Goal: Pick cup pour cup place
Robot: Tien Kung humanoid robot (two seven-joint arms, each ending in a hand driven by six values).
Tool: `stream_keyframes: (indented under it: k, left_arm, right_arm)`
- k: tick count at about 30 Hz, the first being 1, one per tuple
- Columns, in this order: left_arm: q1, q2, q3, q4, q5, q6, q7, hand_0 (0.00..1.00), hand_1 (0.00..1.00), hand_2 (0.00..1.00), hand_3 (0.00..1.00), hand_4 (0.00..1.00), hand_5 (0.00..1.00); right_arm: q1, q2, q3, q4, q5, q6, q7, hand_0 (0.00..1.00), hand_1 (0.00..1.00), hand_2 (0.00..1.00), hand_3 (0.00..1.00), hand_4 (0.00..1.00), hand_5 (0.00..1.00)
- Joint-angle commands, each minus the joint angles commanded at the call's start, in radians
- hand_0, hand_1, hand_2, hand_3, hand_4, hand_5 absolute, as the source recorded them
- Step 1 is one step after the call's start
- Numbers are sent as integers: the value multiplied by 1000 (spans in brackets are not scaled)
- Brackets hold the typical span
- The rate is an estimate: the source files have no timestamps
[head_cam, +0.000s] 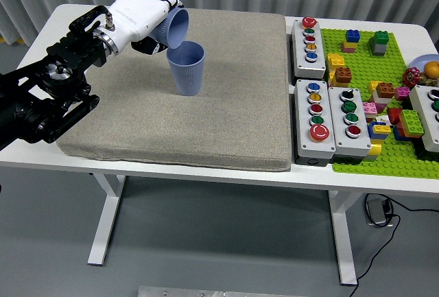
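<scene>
A blue cup [186,68] stands upright on the grey mat [226,119], toward its back left. My left hand [147,17], white-shelled on a black arm, is shut on a second blue cup [172,28]. That cup is tipped on its side, with its mouth pointing right and down, just over the standing cup's rim. The held cup's base is hidden inside my fingers. My right arm does not show.
Three grey button boxes [309,38] [316,119] [350,113] sit right of the mat. A green baseplate [363,156] with several toy bricks fills the table's right end, beside another button box [432,119] and a plate [429,64].
</scene>
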Motion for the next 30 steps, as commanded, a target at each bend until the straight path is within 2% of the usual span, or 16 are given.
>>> stream_keyframes:
  k: [3,5,9,12,14,15,17,18,19,22,24,25,30]
  left_arm:
    - [39,-3,-50,-2,-117,34,-56,483,501,516,520,709,75]
    - [48,-4,-62,-2,-195,40,-69,483,501,516,520,709,75]
    - [112,-13,-162,-35,-368,52,-115,483,500,515,519,712,80]
    - [174,-30,-258,-77,-492,48,-140,483,500,515,519,712,80]
    - [210,-50,-317,-87,-576,33,-172,487,506,515,517,710,79]
    - [241,-70,-360,-93,-622,27,-203,487,506,515,517,710,79]
    - [271,-87,-424,-98,-700,24,-229,487,506,515,517,710,79]
    - [295,-105,-468,-104,-745,23,-240,487,506,515,517,710,79]
    - [301,-109,-491,-105,-784,23,-243,492,511,517,518,709,76]
    - [380,-156,-576,-154,-912,35,-247,492,511,517,518,709,76]
    - [412,-170,-599,-174,-978,47,-250,492,511,517,518,709,76]
    - [431,-181,-614,-186,-967,48,-249,492,510,516,515,708,81]
    - [485,-203,-635,-222,-907,62,-250,492,510,516,515,708,81]
  right_arm:
    - [0,0,0,0,0,-1,1,688,655,595,580,2,177]
    - [1,0,0,-1,0,-1,1,688,655,595,580,2,177]
    - [-1,2,5,0,0,0,2,689,655,595,580,2,177]
    - [-3,3,8,0,0,0,2,689,655,595,580,2,177]
    - [-5,3,10,0,0,1,4,689,655,596,580,2,175]
    - [-7,4,12,0,0,1,4,689,655,596,580,2,175]
    - [-7,5,13,0,0,1,4,689,655,596,580,2,175]
    - [-7,5,14,0,0,1,4,689,655,596,580,2,175]
    - [-7,5,15,0,0,1,5,689,654,595,580,2,176]
    - [-8,6,20,0,0,2,5,689,654,595,580,2,176]
    - [-8,7,20,0,0,2,4,689,654,595,580,2,176]
    - [-9,7,22,1,0,3,4,689,655,595,580,2,176]
    - [-11,7,27,1,0,4,6,689,655,595,580,2,176]
